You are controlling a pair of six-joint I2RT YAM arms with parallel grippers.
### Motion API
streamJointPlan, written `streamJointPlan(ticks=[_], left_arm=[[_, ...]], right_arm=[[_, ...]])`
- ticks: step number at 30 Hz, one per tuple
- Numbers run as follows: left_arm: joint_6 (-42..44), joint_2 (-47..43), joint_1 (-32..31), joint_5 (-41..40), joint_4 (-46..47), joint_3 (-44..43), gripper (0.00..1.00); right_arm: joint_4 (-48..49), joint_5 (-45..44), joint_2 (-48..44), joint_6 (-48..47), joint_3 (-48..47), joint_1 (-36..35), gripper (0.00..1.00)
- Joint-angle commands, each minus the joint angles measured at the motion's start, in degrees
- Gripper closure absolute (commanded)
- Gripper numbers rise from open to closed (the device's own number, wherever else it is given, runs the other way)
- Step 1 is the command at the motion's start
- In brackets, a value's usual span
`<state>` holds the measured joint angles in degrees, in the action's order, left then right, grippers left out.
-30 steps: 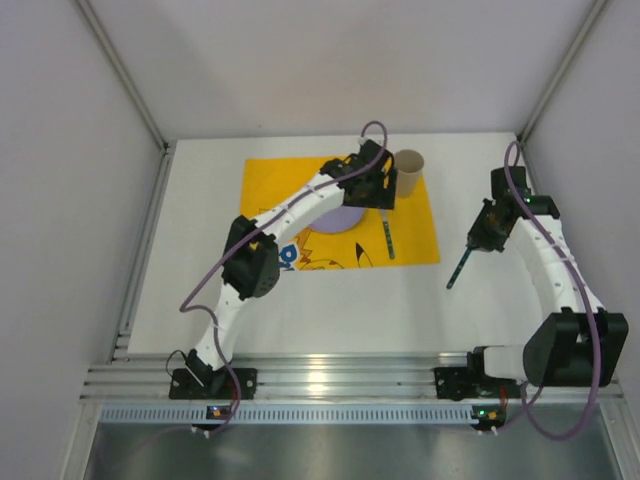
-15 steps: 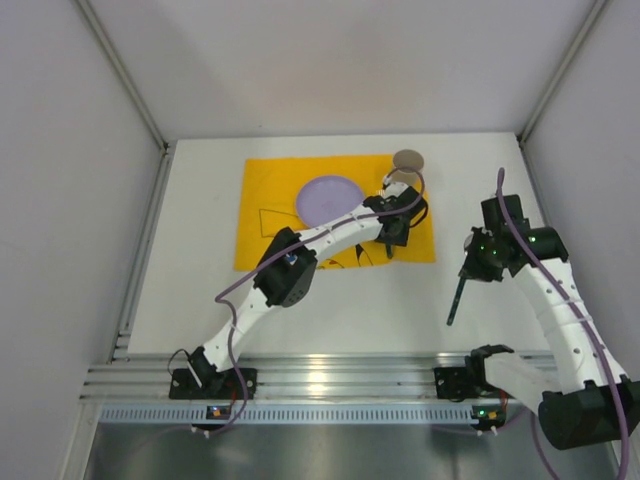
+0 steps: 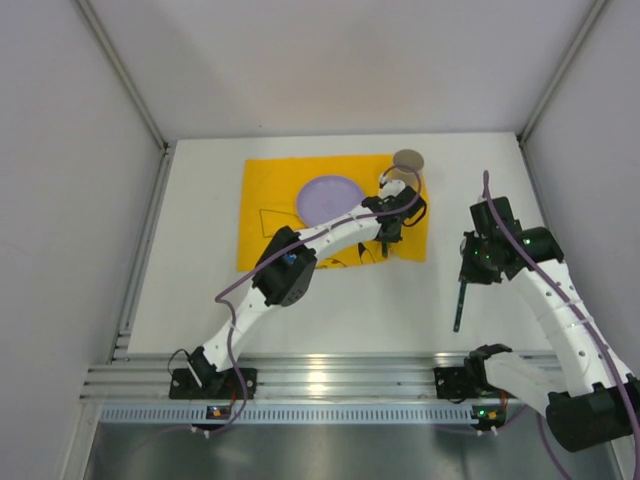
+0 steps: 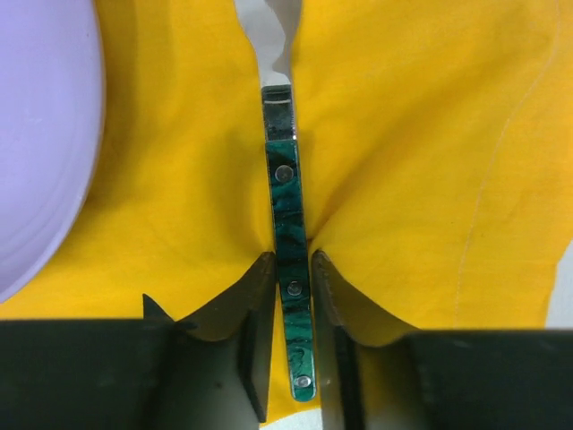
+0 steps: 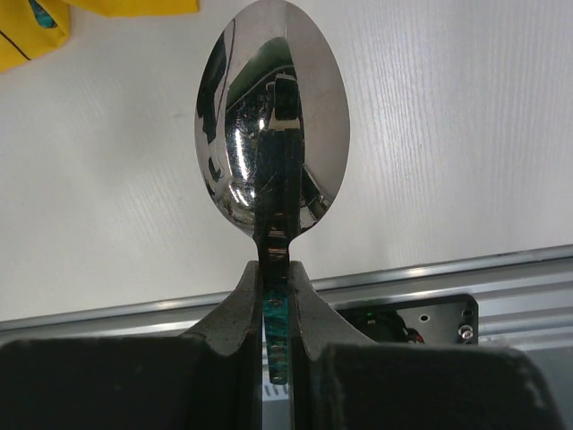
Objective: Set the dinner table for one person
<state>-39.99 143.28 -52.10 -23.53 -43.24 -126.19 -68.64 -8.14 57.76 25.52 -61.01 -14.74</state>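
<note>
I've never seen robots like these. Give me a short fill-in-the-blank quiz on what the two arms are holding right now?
The left gripper is shut on a green-handled piece of cutlery lying on the ____ cloth.
The right gripper grips the shiny metal spoon by its ____.
In the left wrist view, the round lilac plate lies to the ____ of that cutlery.
Missing words: yellow; handle; left.

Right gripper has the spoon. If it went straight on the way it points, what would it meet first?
Probably the bare white dinner table: the right gripper holds the spoon crosswise above it, nothing between. The handle end would land first; the gap is unclear.
</note>
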Motion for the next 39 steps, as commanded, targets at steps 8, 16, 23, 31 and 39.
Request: streamJointPlan(ticks=[8,16,23,31,39], left_arm=[[-1.41,-4.06,0.15,1.99,0.62,4.20,0.76],[-0.01,-8.72,0.33,1.29,0.44,4.20,0.74],[1.23,-10.39,0.68,3.22,1.23,4.02,0.43],[2.46,-6.27,2.17,5.33,1.32,2.09,0.44],[3.42,-3.80,3.14,7.00,2.20,1.83,0.51]], right_arm=[[0.70,-1.61,0.69,-1.35,-2.71,-1.25,1.00],[0.97,-1.79,2.62,-1.61,-2.88,-1.25,1.00],[1.32,-1.79,4.64,-1.35,-2.62,-1.08,1.00],[1.67,-1.97,5.44,-0.65,-2.09,-0.64,1.00],[1.76,-2.32,6.14,-0.47,-1.65,-0.46,1.00]])
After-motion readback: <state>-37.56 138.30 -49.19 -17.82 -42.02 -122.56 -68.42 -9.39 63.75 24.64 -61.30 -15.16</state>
